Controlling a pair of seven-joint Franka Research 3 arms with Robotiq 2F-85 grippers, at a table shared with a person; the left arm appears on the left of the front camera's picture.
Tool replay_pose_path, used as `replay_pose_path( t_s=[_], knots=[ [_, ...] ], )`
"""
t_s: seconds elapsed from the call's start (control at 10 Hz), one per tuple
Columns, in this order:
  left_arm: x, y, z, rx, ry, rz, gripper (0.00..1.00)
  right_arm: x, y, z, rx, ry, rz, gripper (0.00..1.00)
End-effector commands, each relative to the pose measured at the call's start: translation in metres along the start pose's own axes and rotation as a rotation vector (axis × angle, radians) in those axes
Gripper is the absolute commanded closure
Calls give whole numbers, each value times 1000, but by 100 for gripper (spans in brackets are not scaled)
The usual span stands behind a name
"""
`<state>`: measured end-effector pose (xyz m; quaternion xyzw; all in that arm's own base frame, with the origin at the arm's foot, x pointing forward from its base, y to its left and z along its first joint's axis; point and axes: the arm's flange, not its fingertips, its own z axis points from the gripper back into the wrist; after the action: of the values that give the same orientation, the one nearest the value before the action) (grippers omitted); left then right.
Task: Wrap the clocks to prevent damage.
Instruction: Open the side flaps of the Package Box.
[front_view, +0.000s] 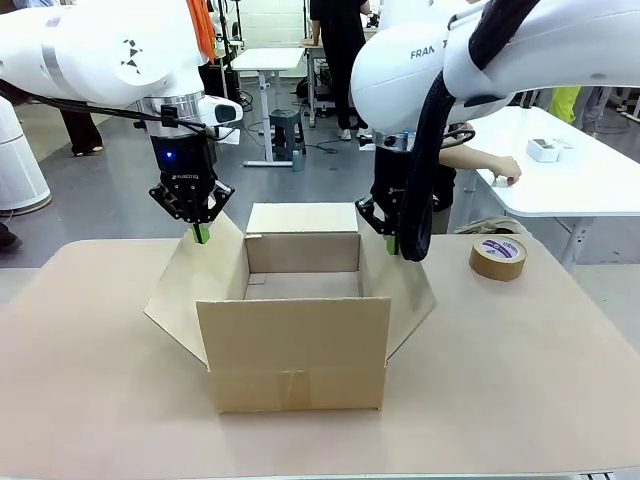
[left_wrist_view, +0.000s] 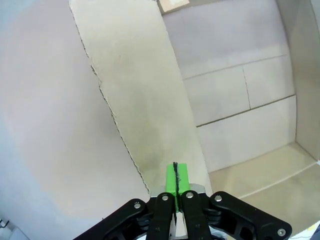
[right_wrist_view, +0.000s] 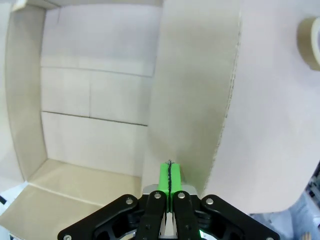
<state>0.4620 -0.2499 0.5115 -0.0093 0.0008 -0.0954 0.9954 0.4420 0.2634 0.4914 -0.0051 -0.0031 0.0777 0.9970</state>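
Two grippers are seen pressed together, nothing pinched: left gripper (front_view: 201, 236) at the left flap (front_view: 190, 290), right gripper (front_view: 393, 243) at the right flap (front_view: 410, 295) of the open box (front_view: 295, 365), set mid-counter (front_view: 100, 400), floor bare cardboard. Wrapping is judged not begun; tape roll (front_view: 498, 257) is left nearby.

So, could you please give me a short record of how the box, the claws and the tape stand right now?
box: cardboard box upright at mid-table, all four flaps open
left claw: left claw shut, holding nothing, tip at the upper edge of the left flap; contact cannot be told
right claw: right claw shut, holding nothing, tip at the upper edge of the right flap; contact cannot be told
tape: tape roll lying flat, apart from the box on the robot's right
surface: beige table
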Motion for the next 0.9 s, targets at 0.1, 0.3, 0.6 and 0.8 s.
replay_pose_path(
  t_s=[0.1, 0.3, 0.6, 0.8],
  knots=[
    [7, 10, -19, 41, 37, 48, 100, -8, -21, -18, -36, -9, -40, 99],
    [6, 18, -30, 40, 54, 58, 100, -8, -33, -32, -5, 20, -52, 99],
    [6, 28, -54, 19, 84, 50, 100, -6, -50, -61, 40, 55, -68, 99],
    [5, 30, -69, -15, 49, -2, 100, -5, -52, -79, 58, 68, -60, 99]
  ],
)
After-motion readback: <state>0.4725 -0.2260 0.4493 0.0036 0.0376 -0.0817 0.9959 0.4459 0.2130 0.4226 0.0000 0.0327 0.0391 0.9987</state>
